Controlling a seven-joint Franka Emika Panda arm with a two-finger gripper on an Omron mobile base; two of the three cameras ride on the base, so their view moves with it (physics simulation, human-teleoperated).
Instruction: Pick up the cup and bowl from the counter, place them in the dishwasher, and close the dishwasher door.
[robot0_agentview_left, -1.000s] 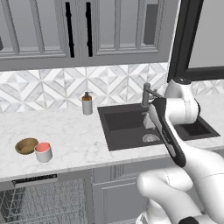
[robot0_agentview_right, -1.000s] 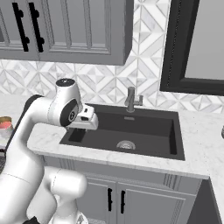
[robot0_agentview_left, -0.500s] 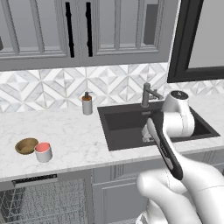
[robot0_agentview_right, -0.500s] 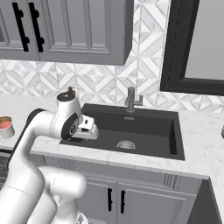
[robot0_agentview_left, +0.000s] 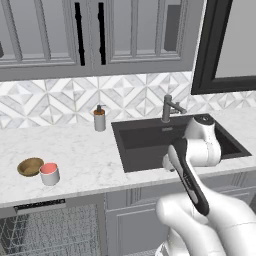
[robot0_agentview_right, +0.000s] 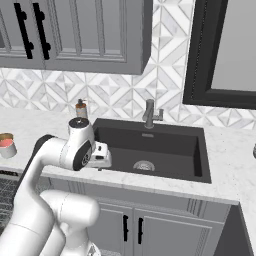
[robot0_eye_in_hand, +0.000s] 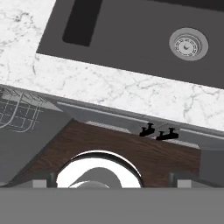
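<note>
The cup (robot0_agentview_left: 49, 173) stands on the counter (robot0_agentview_left: 85, 150) near its front edge, touching or just beside the bowl (robot0_agentview_left: 30, 166) on its left. Both sit above the dishwasher (robot0_agentview_left: 47, 227), whose wire racks show open below the counter edge. Neither has been picked up, so I judge I am at the very start: reaching for the first of the two.

My tool (robot0_agentview_right: 102, 156) hangs over the counter's front edge by the sink (robot0_agentview_left: 170, 140), well apart from the cup, on the side of the basin nearer to it. I cannot tell whether its fingers are apart or together; they are too small in the right base view and unclear in the hand view.

Next I need to swing left across the counter, come over the cup, and settle with fingers either side of its wall, without knocking the bowl.

Since a second ago my arm has folded lower and the hand has turned downward toward the counter edge; the cup and bowl have not moved.
</note>
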